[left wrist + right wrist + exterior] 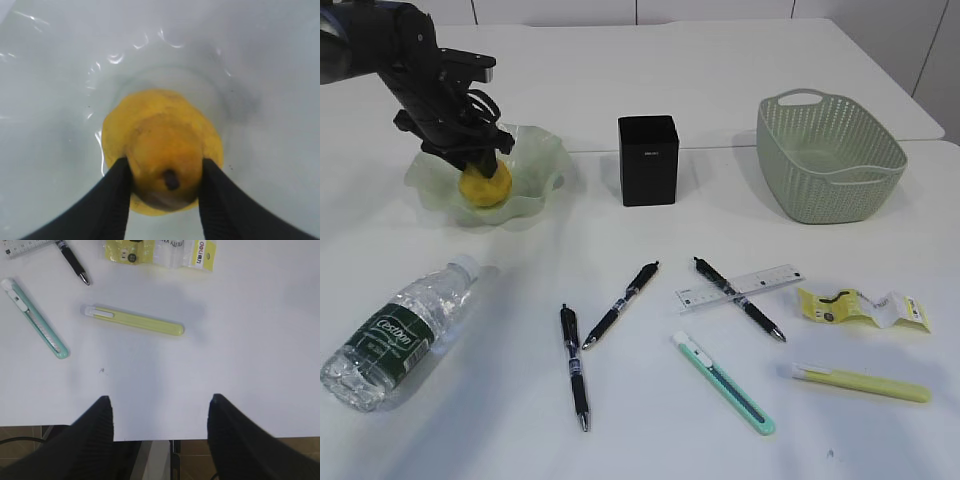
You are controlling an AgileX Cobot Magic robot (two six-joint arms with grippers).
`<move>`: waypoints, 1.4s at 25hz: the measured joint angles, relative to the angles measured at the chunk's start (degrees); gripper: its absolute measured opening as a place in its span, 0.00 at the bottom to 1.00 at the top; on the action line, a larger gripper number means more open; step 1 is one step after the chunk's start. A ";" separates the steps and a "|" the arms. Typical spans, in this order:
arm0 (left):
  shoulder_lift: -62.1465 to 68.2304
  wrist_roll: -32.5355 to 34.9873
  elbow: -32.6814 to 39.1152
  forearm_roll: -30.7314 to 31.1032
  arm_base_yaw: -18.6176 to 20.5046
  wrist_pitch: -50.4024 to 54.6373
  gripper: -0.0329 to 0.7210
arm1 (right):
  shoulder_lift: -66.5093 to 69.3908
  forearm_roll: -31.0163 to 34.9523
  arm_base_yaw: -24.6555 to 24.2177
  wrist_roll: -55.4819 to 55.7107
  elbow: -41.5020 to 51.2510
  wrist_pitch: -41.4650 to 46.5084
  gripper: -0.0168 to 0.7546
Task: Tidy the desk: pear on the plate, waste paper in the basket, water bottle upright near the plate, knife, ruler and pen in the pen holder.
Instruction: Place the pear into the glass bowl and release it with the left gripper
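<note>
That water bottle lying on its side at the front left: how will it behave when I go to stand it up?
The water bottle is round-bodied and lies flat on the desk, so a nudge would probably roll it. It looks empty or nearly so, so likely light for its size. The clear ribbed plastic may flex and feel slick; gripping across the labelled middle seems safest.

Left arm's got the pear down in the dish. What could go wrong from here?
1. The left tool grips the pear near its stem end, inside the plate. On release the pear may tip or roll toward the ruffled rim.
2. A pen lies across the ruler, so lifting either may drag the other.
3. The water bottle lies on its side and may roll if nudged.
</note>
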 joint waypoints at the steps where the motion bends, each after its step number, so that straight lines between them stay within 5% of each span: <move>1: 0.00 0.00 0.00 0.00 0.00 0.00 0.43 | 0.00 0.00 0.00 0.00 0.00 0.00 0.63; 35: 0.23 0.00 -0.09 0.00 0.00 0.79 0.43 | 0.00 0.00 0.00 0.00 0.00 0.22 0.63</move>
